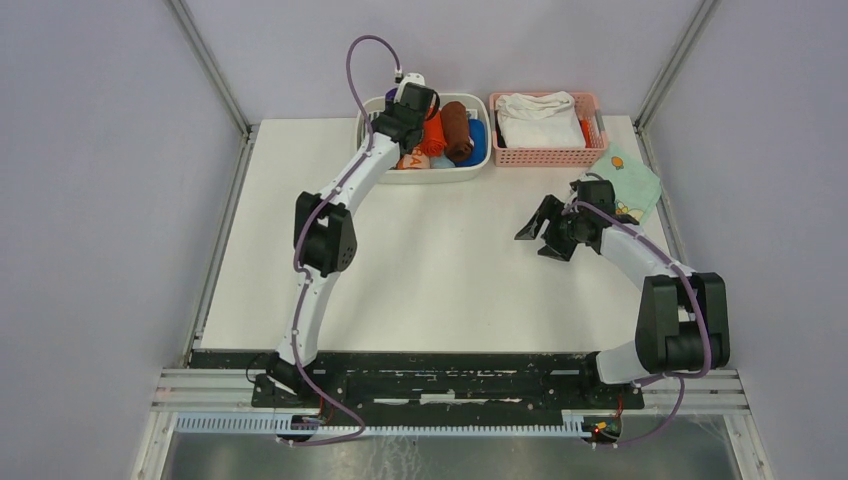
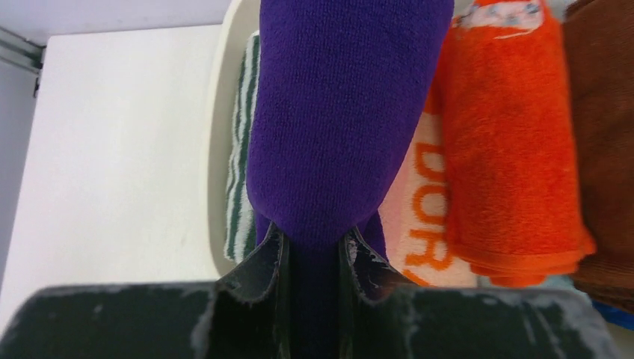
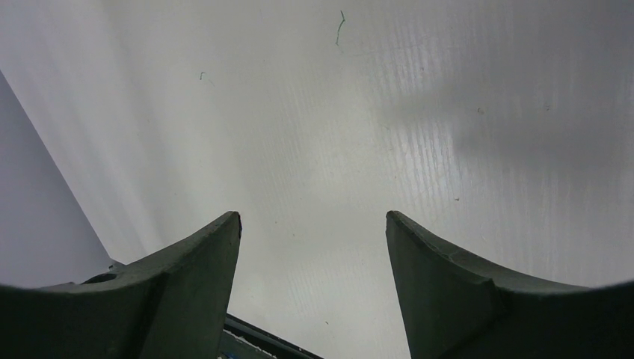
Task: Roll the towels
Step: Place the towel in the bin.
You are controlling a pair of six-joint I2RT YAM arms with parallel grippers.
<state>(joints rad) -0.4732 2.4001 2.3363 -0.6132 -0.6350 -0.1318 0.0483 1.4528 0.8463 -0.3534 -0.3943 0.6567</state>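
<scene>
We see the left pincer (image 2: 312, 238) clenched on the near end of the deep purple terry towel (image 2: 344, 112), a rounded bundle stretching over the white oval plastic tub (image 1: 470, 172) at the far side of the white worktop (image 1: 440, 290). We cannot tell whether it rests inside or hangs above. Just beside it in the tub lie an orange rolled towel (image 2: 508, 149) and a brown rolled towel (image 1: 457, 130). The right pincer (image 3: 312, 217) hangs released over the worktop, near the mint-green printed cloth (image 1: 630, 185).
</scene>
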